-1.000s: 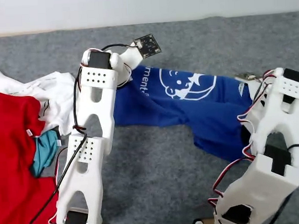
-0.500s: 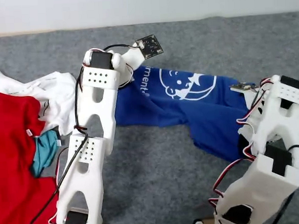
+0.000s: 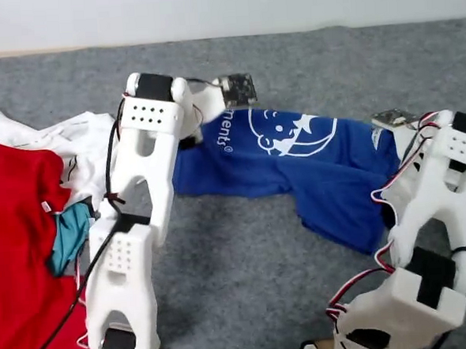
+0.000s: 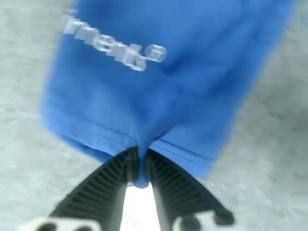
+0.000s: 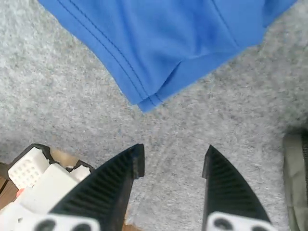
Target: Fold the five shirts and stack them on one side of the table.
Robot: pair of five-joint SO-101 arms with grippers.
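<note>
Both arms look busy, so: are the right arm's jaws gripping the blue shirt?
No, those jaws stand open over grey carpet, clear of the blue shirt.

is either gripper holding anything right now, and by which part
The left gripper is shut on the blue shirt, pinching its stitched hem edge. The right gripper is open over the grey table cover, holding nothing.
</note>
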